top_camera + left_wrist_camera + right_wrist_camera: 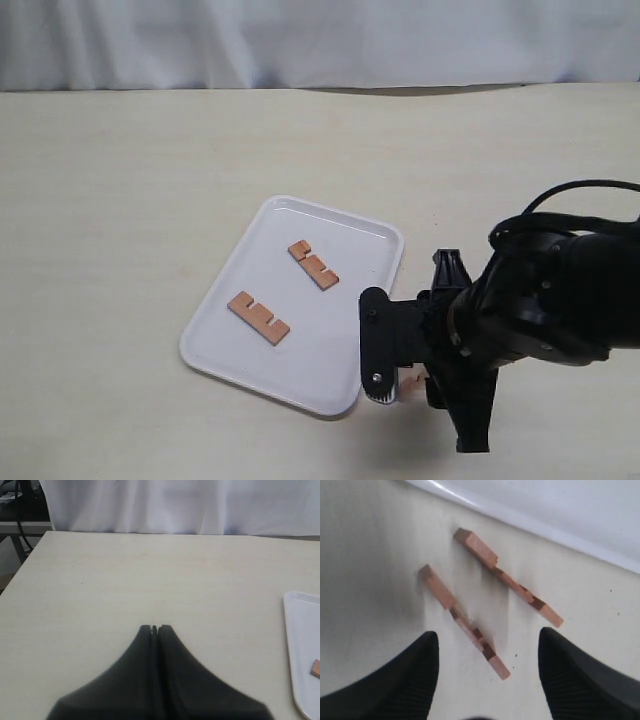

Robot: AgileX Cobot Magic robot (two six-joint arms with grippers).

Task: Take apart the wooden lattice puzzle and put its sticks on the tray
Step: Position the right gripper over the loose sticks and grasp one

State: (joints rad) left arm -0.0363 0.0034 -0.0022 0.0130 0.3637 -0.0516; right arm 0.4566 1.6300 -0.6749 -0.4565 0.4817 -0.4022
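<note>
wooden sticks, two of them, lie loose on the table (375,555) right under my right gripper (487,647). its fingers are spread wide and hold nothing. the nearer stick (462,617) has one end between the pads and runs slantwise to the closing line. the second stick (507,577) lies just beside it, roughly parallel, not touching, closer to the tray (520,517) rim. to do this well i'd take the nearer stick only: turn the wrist so the pads close across its narrow width, centre on its middle, drop straight and stay off the second stick. past the rim, two more sticks (258,318) (314,265) lie on the tray, well apart. my left gripper (154,628) is pressed together, empty, idle over bare table.
</note>
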